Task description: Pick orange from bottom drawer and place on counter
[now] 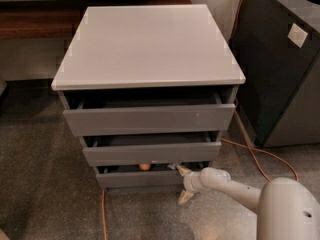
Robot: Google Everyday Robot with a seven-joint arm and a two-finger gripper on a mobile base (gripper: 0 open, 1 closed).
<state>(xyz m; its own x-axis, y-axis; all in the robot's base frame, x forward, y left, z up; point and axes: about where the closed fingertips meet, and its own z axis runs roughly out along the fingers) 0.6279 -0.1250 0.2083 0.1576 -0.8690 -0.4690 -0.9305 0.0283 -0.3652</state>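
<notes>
Fingers (183, 170) spread wide, nothing between them: one tip up at the top edge of the bottom drawer (135, 179), the other down near the floor. Gripper (184, 184) sits in front of that drawer's right end, white arm (235, 186) coming in from the lower right. Orange (144, 167) is inside the partly open bottom drawer, left of the gripper, not touched. Counter (150, 44) sits above all three drawers. Orange cable (252, 151) runs along the floor on the right, beside a dark bin (280, 69).
</notes>
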